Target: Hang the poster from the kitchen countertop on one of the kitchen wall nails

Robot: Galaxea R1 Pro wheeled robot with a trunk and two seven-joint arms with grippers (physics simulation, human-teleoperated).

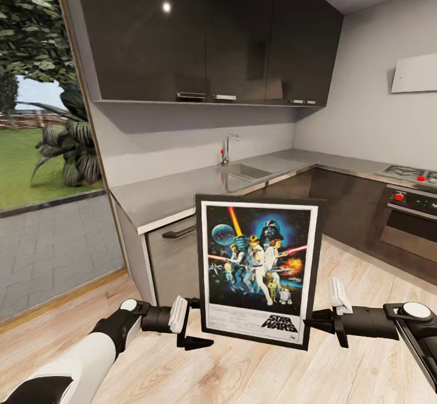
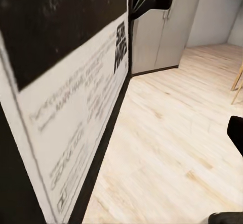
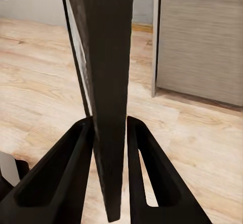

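Note:
The Star Wars poster [image 1: 258,270] stands upright over the floor in front of me, its printed face toward the head camera. My right gripper [image 1: 312,322] is shut on its right edge near the bottom. In the right wrist view both black fingers [image 3: 66,173] press the dark frame edge of the poster [image 3: 104,57]. My left gripper [image 1: 199,322] sits at the lower left corner, open, fingers spread around the frame. The poster [image 2: 66,97] lies close alongside in the left wrist view. The grey countertop [image 1: 182,194] runs behind. No wall nail can be made out.
A sink [image 1: 246,171] and steel tap [image 1: 227,147] are set in the countertop under dark wall cabinets [image 1: 206,33]. A hob and oven [image 1: 413,209] stand at the right, with a white hood [image 1: 416,73] above. A glass opening [image 1: 36,149] on the left shows the garden. Wooden floor [image 1: 243,373] lies below.

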